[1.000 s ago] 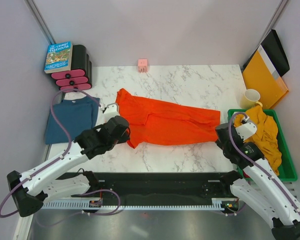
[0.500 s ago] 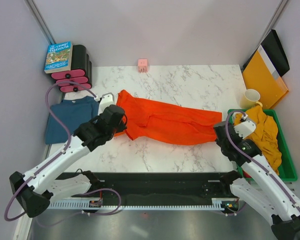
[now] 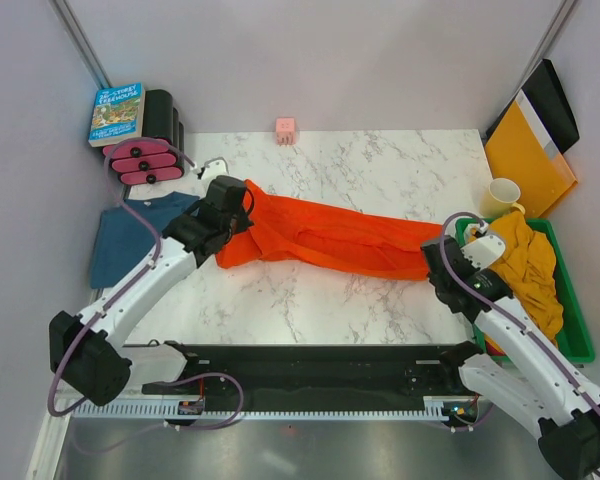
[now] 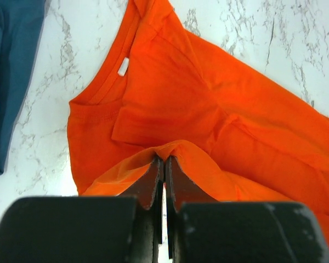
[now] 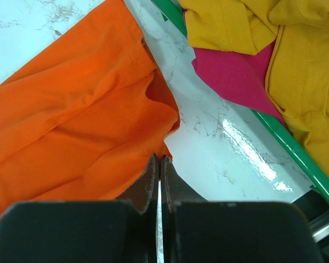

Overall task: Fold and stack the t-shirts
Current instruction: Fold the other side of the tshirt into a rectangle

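Observation:
The orange-red t-shirt [image 3: 330, 238] lies stretched left to right across the marble table, its collar end at the left. My left gripper [image 3: 232, 205] is shut on a raised fold of it near the collar [image 4: 164, 159]. My right gripper [image 3: 438, 258] is shut on its hem corner at the right end [image 5: 159, 158]. The folded teal-blue t-shirt [image 3: 140, 235] lies at the table's left edge, and shows in the left wrist view [image 4: 5, 82]. A mustard-yellow t-shirt [image 3: 530, 262] and a pink one [image 5: 238, 76] lie in the green bin [image 3: 576, 330].
A cream mug [image 3: 502, 197] stands behind the bin. A stiff yellow-orange folder [image 3: 528, 155] leans at the back right. A book [image 3: 117, 112] rests on a black and pink rack [image 3: 152, 150] at the back left. A small pink cube [image 3: 285, 128] sits at the back edge.
My left gripper has carried the shirt's near edge away from me, over the collar end. The shirt now lies narrower. My right gripper has moved slightly away from me with the hem.

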Robot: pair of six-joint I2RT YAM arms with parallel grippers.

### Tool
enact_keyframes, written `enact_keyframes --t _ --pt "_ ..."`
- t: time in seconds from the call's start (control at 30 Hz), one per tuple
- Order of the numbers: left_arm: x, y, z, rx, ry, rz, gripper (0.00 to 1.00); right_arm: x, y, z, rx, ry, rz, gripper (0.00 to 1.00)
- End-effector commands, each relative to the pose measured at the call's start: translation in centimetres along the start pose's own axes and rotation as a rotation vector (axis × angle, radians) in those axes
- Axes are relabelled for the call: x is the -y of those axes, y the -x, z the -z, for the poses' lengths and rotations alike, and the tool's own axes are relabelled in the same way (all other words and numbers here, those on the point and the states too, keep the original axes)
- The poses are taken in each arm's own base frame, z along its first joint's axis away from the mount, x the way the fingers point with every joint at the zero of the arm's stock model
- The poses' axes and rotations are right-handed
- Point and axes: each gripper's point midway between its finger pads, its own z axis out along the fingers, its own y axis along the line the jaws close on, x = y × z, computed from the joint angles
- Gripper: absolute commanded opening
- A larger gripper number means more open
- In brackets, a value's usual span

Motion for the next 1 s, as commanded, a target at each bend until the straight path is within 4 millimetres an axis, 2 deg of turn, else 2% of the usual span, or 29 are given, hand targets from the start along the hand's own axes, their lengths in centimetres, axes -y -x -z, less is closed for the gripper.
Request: enact_keyframes --t 0.0,0.17,0.47,0.7,0.97 --pt "2.6 3.0 -1.4 0.070 -0.062 -0.019 0.02 -0.1 0.2 -1.1 0.016 -0.026 0.007 0.00" --pt "3.6 3.8 -4.0 0.066 -0.059 -0.041 0.02 0.2 0.8 -2.5 0.014 -0.067 0.009 0.00" --pt "3.9 4.7 -8.4 0.032 -0.040 -0.033 0.02 0.7 2.8 -5.0 0.016 -0.133 -0.032 0.00" --pt "4.4 5.0 -11.1 0.018 -0.028 -0.046 0.02 0.9 2.1 -7.2 -0.010 -0.170 -0.031 0.00" --pt "4.1 5.3 -13.6 0.005 -0.004 -0.032 0.02 0.0 3.7 -9.0 0.010 -0.191 -0.015 0.00"
